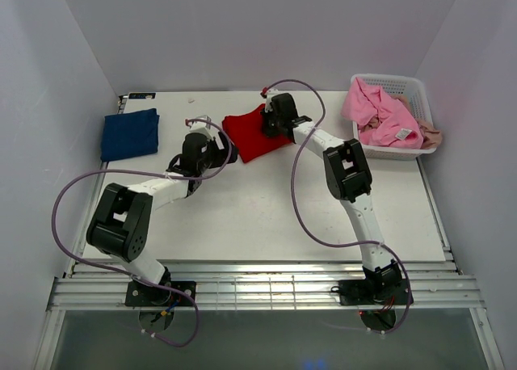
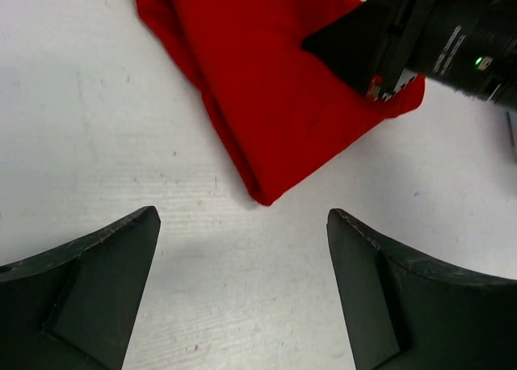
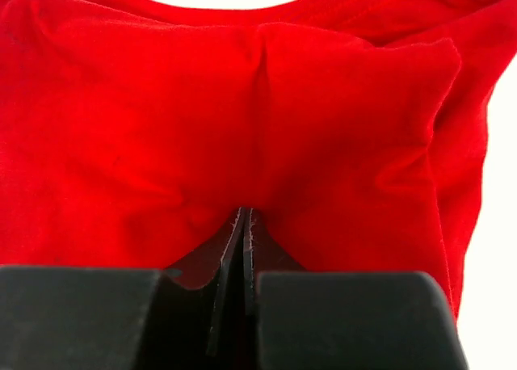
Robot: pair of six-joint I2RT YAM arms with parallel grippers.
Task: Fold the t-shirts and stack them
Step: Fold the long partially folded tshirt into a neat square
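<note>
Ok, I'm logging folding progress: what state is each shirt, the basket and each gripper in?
Bright red cloth t-shirt: folded, on the table.
Navy blue cloth t-shirt: folded flat.
White plastic lattice basket: upright, holding clothes.
Pink cloth t-shirt: crumpled in that basket.
Left gripper: open, holding nothing.
Right gripper: shut on the red t-shirt.

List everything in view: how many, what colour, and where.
red t-shirt: 1, red, far middle of table
blue t-shirt: 1, navy, folded, far left
pink t-shirts: count unclear, pink, heaped in basket
beige cloth: 1 bit, beige, basket's right corner
basket: 1, white, far right
table: 1, white
cables: 2, purple, along arms
left gripper: 1, black, open, near red t-shirt's corner
right gripper: 1, black, shut on red t-shirt
</note>
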